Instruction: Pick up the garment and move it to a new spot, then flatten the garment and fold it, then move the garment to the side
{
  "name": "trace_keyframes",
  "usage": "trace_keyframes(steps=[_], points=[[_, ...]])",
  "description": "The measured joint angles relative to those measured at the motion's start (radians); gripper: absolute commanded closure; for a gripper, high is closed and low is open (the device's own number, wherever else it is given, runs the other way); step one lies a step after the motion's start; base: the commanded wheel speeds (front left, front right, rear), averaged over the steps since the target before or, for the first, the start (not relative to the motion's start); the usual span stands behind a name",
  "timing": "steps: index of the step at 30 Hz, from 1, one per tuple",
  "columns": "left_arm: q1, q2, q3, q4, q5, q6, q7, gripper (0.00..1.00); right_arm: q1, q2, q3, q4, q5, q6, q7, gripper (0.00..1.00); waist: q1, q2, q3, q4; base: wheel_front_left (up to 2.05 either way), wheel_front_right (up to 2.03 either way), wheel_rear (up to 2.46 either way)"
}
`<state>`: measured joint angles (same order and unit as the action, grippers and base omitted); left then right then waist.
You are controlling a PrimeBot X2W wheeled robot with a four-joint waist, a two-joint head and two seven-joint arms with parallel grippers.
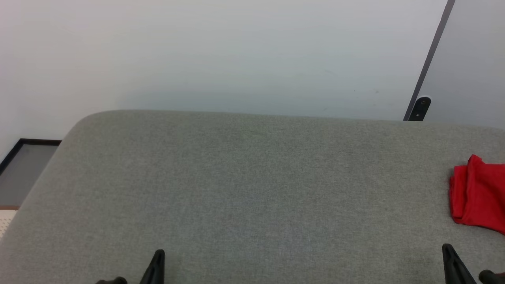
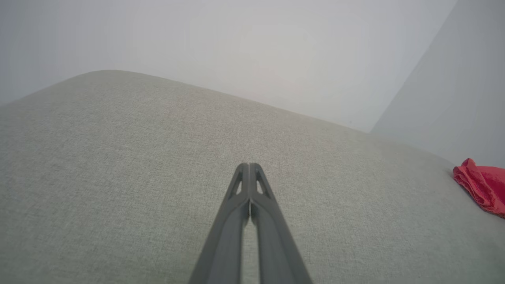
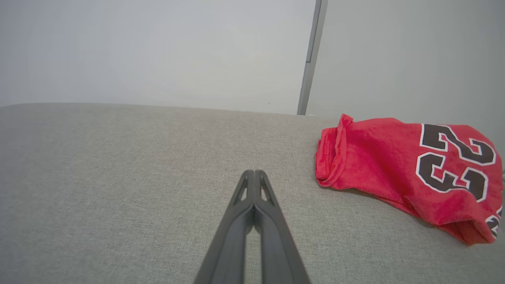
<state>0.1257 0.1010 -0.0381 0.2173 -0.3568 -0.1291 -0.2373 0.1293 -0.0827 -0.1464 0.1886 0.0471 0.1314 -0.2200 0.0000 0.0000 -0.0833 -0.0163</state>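
While the dark left gripper (image 2: 249, 165) and right gripper (image 3: 254, 172) sit pinched closed, empty, the red numbered jersey garment (image 3: 394, 165) lies folded small, far right on the grey fabric surface (image 1: 252, 189). Seemingly job done!

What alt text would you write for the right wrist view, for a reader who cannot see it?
A folded red garment with a black-and-white 23 lies on a grey fabric surface, right of the shut right tool, which holds nothing.

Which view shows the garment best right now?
The right wrist view: the garment lies bundled on the grey surface, nearly whole, its number visible. Head and left wrist views catch just its red end at their right edges.
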Motion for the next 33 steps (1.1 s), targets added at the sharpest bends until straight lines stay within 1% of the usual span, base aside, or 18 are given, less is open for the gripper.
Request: trace_keyframes(steps=[16,33], points=[[-0.045,-0.009,0.032,0.007,-0.264,0.000,0.072,1.00,-0.043,0.007,0.012,0.004,0.332,0.000,0.063,1.00,0.0000,0.0000,0.011,0.002,0.00,0.00,0.00],[-0.086,-0.020,0.060,0.013,-0.496,0.000,0.139,1.00,-0.083,0.013,0.018,0.015,0.622,0.000,0.125,1.00,0.0000,0.0000,0.024,0.004,0.00,0.00,0.00]])
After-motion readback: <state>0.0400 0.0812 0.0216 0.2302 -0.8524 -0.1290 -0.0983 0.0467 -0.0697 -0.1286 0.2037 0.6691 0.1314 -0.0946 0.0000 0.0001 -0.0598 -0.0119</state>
